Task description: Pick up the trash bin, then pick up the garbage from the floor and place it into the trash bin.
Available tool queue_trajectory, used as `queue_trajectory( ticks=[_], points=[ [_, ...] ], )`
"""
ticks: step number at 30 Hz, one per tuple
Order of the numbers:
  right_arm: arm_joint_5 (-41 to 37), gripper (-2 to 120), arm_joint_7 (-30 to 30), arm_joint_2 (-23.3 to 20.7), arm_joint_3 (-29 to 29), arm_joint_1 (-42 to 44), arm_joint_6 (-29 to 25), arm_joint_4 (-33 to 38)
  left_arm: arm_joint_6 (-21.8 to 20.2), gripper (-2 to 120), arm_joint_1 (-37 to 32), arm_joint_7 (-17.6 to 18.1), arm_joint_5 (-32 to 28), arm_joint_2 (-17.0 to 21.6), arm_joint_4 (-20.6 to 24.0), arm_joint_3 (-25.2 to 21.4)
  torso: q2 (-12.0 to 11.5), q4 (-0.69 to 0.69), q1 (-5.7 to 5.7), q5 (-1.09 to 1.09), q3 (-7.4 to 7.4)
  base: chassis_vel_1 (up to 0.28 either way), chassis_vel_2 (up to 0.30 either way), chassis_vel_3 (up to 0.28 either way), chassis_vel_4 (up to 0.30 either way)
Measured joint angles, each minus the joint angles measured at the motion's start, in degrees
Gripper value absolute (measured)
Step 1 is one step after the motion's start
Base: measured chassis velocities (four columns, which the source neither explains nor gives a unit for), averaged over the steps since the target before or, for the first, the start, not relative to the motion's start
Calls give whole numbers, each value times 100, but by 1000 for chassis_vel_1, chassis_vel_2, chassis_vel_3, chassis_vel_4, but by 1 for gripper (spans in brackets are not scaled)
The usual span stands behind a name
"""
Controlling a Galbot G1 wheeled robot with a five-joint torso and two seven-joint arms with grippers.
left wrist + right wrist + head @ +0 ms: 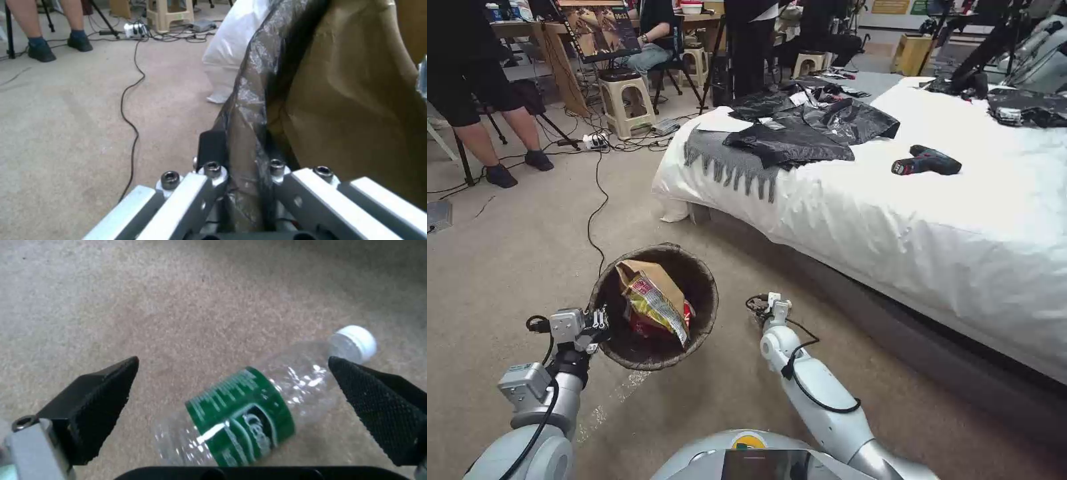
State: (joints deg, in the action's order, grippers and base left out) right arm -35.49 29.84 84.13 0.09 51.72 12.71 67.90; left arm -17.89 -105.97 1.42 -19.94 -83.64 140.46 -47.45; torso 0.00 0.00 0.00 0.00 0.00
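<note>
Closest to the lens, the right gripper [233, 386] hangs over the beige carpet [186, 293] with its black ribbed fingers [102, 396] spread wide on either side of a clear plastic bottle [249, 406], green-labelled and white-capped, lying on its side between them and not touched by them. From the head camera that bottle is hidden under the wrist; you just see the right gripper [768, 308] pointing down at the floor between the trash bin [694, 273] and the white bed [934, 227]. On the other side the left gripper [599, 325] is clamped on the bin's left rim. Its wrist camera shows that best: the crinkled brown liner [245, 133] pinched between the fingers [212, 150], with a tan paper bag [356, 110] just inside. Looking down from the head, the bin holds that paper bag [644, 273] and a yellow snack wrapper [657, 303]. A cordless drill [926, 161] lies on the bed.
</note>
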Motion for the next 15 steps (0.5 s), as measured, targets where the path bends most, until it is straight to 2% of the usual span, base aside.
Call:
queue_trajectory(
  ticks=[6,15],
  points=[
    [85,100,-7,233,37,-329,-124,-603,1,0,0,-2,39,0,-3,43,0,0,0,0,0,0,0,0,0],
    [52,100,129,382,119,-571,-257,-1107,5,0,-4,-2,53,-1,-13,56,0,0,0,0,0,0,0,0,0]
  ],
)
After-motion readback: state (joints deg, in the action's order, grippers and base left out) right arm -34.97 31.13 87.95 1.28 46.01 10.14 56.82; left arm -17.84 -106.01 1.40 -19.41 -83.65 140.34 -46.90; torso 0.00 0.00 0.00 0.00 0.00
